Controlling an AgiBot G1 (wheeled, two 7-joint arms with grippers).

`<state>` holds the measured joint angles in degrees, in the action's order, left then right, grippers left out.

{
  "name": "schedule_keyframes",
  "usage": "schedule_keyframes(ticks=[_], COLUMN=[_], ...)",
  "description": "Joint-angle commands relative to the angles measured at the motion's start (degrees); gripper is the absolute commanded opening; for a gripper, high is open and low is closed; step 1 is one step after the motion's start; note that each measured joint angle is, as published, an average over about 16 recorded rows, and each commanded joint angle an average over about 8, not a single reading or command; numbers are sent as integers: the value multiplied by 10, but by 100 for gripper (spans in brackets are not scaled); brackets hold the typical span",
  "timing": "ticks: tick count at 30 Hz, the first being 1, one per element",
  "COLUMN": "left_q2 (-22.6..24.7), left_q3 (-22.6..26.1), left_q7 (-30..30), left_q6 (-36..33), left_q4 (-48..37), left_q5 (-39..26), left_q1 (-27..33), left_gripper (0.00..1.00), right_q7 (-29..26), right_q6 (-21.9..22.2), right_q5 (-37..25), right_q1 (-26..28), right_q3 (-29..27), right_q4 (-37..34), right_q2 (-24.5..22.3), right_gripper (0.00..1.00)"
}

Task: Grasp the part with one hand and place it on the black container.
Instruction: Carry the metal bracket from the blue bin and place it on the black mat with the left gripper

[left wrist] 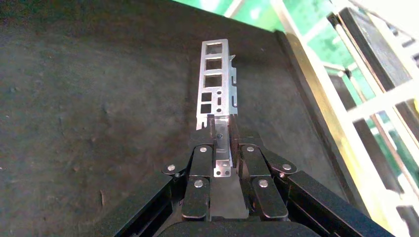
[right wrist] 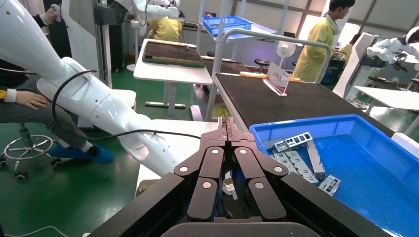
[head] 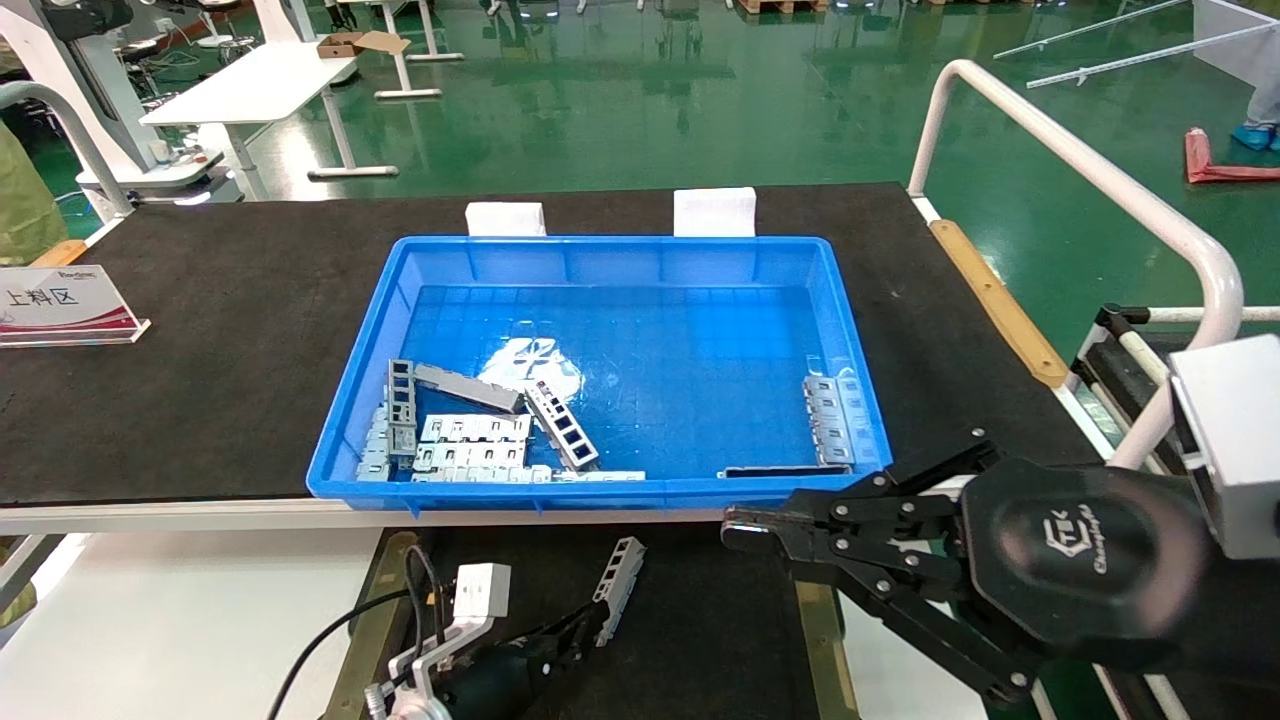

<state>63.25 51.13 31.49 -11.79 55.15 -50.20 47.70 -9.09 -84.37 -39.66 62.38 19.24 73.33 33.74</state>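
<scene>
Left gripper (left wrist: pixel 223 129): low at the near edge of the scene, on the robot's side of the blue bin (head: pixel 600 250); its fingers are closed tight on one end of the part.
Part (left wrist: pixel 217 81): a slim silver strip with a row of rectangular cut-outs, pinched at its near end and sticking straight out beyond the fingertips; in the head view it (head: pixel 618 575) slants up toward the bin.
Part's place: over the black container (left wrist: pixel 99 113), in front of the bin and outside it; whether its far end touches the black surface or hangs just above is hard to tell from these angles.
Black container: a flat matte-black surface below the bin's near wall, with a yellowish strip (left wrist: pixel 321 108) along its side (the same edging shows in the head view (head: pixel 820 620)).
Right gripper (head: pixel 735 528): held in the air just in front of the bin's near-right corner, fingers pressed together with nothing between them; the wrist view shows the tips (right wrist: pixel 226 129) meeting.
Blue bin: sits on the dark table (head: pixel 200 300) beyond the container.
Inside the bin: a heap of silver metal pieces (head: pixel 470 430) at its near-left corner, a few more (head: pixel 835 420) against its right wall.
Sign (head: pixel 60 305): on the table, well to the left of the bin.
</scene>
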Motion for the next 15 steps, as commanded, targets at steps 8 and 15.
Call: schedule_keyframes(ticks=[8, 15], left_q2=[22, 30], left_q3=[36, 66], left_q7=[49, 73], left_q6=[73, 106], left_q4=[-2, -4], left_q5=[12, 26], left_q1=[8, 18], left_gripper=[0, 4], right_q7=[0, 0], right_q6=[0, 0], right_q5=[0, 0], right_q1=[0, 0], right_q3=[0, 0], right_q4=[0, 0], right_q2=[0, 0], right_gripper=[0, 8])
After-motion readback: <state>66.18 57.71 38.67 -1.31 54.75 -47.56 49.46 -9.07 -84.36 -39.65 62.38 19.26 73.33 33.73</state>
